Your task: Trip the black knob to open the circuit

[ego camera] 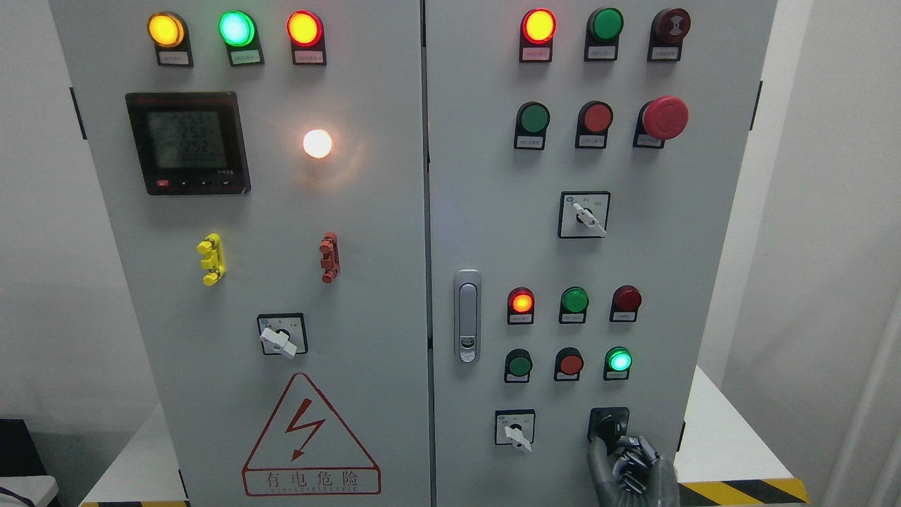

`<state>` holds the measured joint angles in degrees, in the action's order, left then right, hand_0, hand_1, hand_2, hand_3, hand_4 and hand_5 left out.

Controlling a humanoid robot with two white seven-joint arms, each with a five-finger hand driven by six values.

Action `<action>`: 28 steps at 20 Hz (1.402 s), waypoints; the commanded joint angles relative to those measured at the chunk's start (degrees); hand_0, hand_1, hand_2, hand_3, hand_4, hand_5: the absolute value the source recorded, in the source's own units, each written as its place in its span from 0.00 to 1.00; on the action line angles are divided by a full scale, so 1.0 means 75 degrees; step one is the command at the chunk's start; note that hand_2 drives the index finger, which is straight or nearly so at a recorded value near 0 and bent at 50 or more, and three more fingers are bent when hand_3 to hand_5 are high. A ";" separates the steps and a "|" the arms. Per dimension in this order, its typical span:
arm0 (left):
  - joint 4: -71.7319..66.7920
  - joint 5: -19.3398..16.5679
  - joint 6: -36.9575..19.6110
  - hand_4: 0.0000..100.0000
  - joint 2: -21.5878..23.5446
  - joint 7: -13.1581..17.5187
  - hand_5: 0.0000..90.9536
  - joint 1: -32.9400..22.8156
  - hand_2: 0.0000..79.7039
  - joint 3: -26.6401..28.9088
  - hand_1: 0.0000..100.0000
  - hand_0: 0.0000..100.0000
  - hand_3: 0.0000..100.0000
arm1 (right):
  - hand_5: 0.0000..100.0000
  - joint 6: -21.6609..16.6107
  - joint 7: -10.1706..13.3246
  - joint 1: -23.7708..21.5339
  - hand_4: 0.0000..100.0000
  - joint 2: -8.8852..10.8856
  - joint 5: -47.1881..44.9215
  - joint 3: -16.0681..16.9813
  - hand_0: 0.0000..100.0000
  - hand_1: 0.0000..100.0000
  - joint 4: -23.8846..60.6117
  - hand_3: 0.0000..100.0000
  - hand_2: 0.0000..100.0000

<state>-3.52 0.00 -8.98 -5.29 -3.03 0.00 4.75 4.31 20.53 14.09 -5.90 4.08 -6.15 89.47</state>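
My right hand [628, 461] reaches up to the black knob [608, 427], low on the cabinet's right door [690, 232]. Fingers [598, 454] curl around the knob, gripping it.

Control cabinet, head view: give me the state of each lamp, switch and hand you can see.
Top-left lamps: amber, green, red, all lit.
White lamp: lit.
Meter: display on.
Top-right red lamp: lit.
Mushroom button: untouched.
Door latch: closed.
Black knob: gripped.
Right hand: fingers on the black knob.
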 commanded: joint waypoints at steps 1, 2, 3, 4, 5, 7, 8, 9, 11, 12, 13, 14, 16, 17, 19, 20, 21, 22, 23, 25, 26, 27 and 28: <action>0.0000 -0.0246 0.0002 0.00 0.0002 -0.0006 0.00 0.0059 0.00 0.0000 0.39 0.12 0.00 | 0.95 -0.0105 -0.0136 -0.0003 0.93 0.0001 0.0310 0.0023 0.55 0.77 -0.0012 0.96 0.62; 0.0000 -0.0258 0.0002 0.00 0.0002 -0.0006 0.00 0.0059 0.00 0.0000 0.39 0.12 0.00 | 0.95 -0.0105 -0.0136 -0.0003 0.93 0.0001 0.0357 0.0023 0.55 0.77 -0.0012 0.96 0.62; 0.0000 -0.0246 0.0002 0.00 0.0002 -0.0006 0.00 0.0059 0.00 0.0000 0.39 0.12 0.00 | 0.95 -0.0105 -0.0136 -0.0003 0.93 0.0001 0.0381 0.0034 0.55 0.77 -0.0012 0.96 0.62; 0.0000 -0.0258 0.0002 0.00 0.0002 -0.0006 0.00 0.0059 0.00 0.0000 0.39 0.12 0.00 | 0.95 -0.0105 -0.0136 -0.0003 0.93 0.0001 0.0381 0.0034 0.55 0.77 -0.0012 0.96 0.62; 0.0000 -0.0258 0.0002 0.00 0.0002 -0.0006 0.00 0.0059 0.00 0.0000 0.39 0.12 0.00 | 0.95 -0.0105 -0.0136 -0.0003 0.92 0.0001 0.0405 0.0046 0.55 0.77 -0.0012 0.96 0.62; 0.0000 -0.0246 0.0002 0.00 0.0002 -0.0006 0.00 0.0059 0.00 0.0000 0.39 0.12 0.00 | 0.95 -0.0117 -0.0136 -0.0003 0.92 0.0001 0.0440 0.0046 0.55 0.77 -0.0012 0.96 0.62; 0.0000 -0.0246 0.0002 0.00 0.0002 -0.0006 0.00 0.0059 0.00 0.0000 0.39 0.12 0.00 | 0.95 -0.0117 -0.0136 -0.0003 0.92 0.0013 0.0463 0.0046 0.55 0.77 -0.0012 0.96 0.62; 0.0000 -0.0246 0.0002 0.00 0.0002 -0.0006 0.00 0.0059 0.00 0.0000 0.39 0.12 0.00 | 0.95 -0.0117 -0.0136 -0.0003 0.92 0.0001 0.0579 0.0058 0.54 0.77 -0.0012 0.96 0.62; 0.0000 -0.0246 0.0002 0.00 0.0002 -0.0006 0.00 0.0059 0.00 0.0000 0.39 0.12 0.00 | 0.94 -0.0129 -0.0136 -0.0003 0.92 0.0001 0.0756 0.0058 0.54 0.77 -0.0012 0.96 0.62; 0.0000 -0.0246 0.0002 0.00 0.0002 -0.0006 0.00 0.0059 0.00 0.0000 0.39 0.12 0.00 | 0.94 -0.0129 -0.0136 -0.0003 0.92 0.0013 0.0803 0.0069 0.54 0.77 -0.0012 0.96 0.62; 0.0000 -0.0246 0.0002 0.00 0.0002 -0.0006 0.00 0.0059 0.00 0.0000 0.39 0.12 0.00 | 0.94 -0.0129 -0.0136 -0.0003 0.92 0.0013 0.0803 0.0070 0.54 0.78 -0.0012 0.96 0.62; 0.0000 -0.0246 0.0002 0.00 0.0002 -0.0006 0.00 0.0059 0.00 0.0000 0.39 0.12 0.00 | 0.94 -0.0129 -0.0136 -0.0003 0.92 0.0013 0.0803 0.0070 0.54 0.78 -0.0012 0.96 0.62; 0.0000 -0.0246 0.0002 0.00 0.0002 -0.0006 0.00 0.0059 0.00 0.0000 0.39 0.12 0.00 | 0.94 -0.0129 -0.0136 -0.0003 0.92 0.0013 0.0815 0.0070 0.54 0.78 -0.0012 0.96 0.62; 0.0000 -0.0258 0.0002 0.00 0.0002 -0.0006 0.00 0.0059 0.00 0.0000 0.39 0.12 0.00 | 0.94 -0.0129 -0.0136 -0.0003 0.92 0.0013 0.0815 0.0070 0.54 0.78 -0.0012 0.96 0.62; 0.0000 -0.0258 0.0002 0.00 0.0002 -0.0006 0.00 0.0059 0.00 0.0000 0.39 0.12 0.00 | 0.94 -0.0129 -0.0136 -0.0015 0.92 0.0013 0.0908 0.0058 0.54 0.78 -0.0012 0.96 0.62; 0.0000 -0.0258 0.0002 0.00 0.0002 -0.0006 0.00 0.0059 0.00 0.0000 0.39 0.12 0.00 | 0.94 -0.0141 -0.0136 -0.0015 0.92 0.0013 0.1048 0.0069 0.54 0.79 -0.0012 0.96 0.62; 0.0000 -0.0258 0.0002 0.00 0.0002 -0.0006 0.00 0.0059 0.00 0.0000 0.39 0.12 0.00 | 0.94 -0.0141 -0.0136 -0.0015 0.92 0.0013 0.1131 0.0070 0.54 0.79 -0.0012 0.96 0.62; 0.0000 -0.0258 0.0002 0.00 0.0002 -0.0006 0.00 0.0059 0.00 0.0000 0.39 0.12 0.00 | 0.94 -0.0141 -0.0136 -0.0015 0.92 0.0013 0.1155 0.0070 0.54 0.79 -0.0012 0.96 0.62; 0.0000 -0.0258 0.0002 0.00 0.0002 -0.0006 0.00 0.0059 0.00 0.0000 0.39 0.12 0.00 | 0.94 -0.0141 -0.0136 -0.0015 0.92 0.0013 0.1166 0.0081 0.54 0.79 -0.0012 0.96 0.62; 0.0000 -0.0258 0.0002 0.00 0.0002 -0.0006 0.00 0.0059 0.00 0.0000 0.39 0.12 0.00 | 0.94 -0.0141 -0.0136 -0.0015 0.91 0.0013 0.1167 0.0081 0.54 0.79 -0.0012 0.96 0.62; 0.0000 -0.0258 0.0002 0.00 0.0002 -0.0006 0.00 0.0059 0.00 0.0000 0.39 0.12 0.00 | 0.94 -0.0141 -0.0136 -0.0015 0.91 0.0013 0.1167 0.0081 0.53 0.79 -0.0012 0.96 0.62; 0.0000 -0.0258 0.0002 0.00 0.0002 -0.0006 0.00 0.0059 0.00 0.0000 0.39 0.12 0.00 | 0.94 -0.0141 -0.0136 -0.0015 0.91 0.0013 0.1178 0.0081 0.53 0.79 -0.0012 0.96 0.62; 0.0000 -0.0258 0.0002 0.00 0.0002 -0.0006 0.00 0.0059 0.00 0.0000 0.39 0.12 0.00 | 0.94 -0.0141 -0.0136 -0.0015 0.91 0.0025 0.1190 0.0081 0.53 0.79 -0.0012 0.96 0.62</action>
<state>-3.52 0.00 -8.98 -5.28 -3.03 0.00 4.75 4.31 19.39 13.99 -5.82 12.18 -5.68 89.39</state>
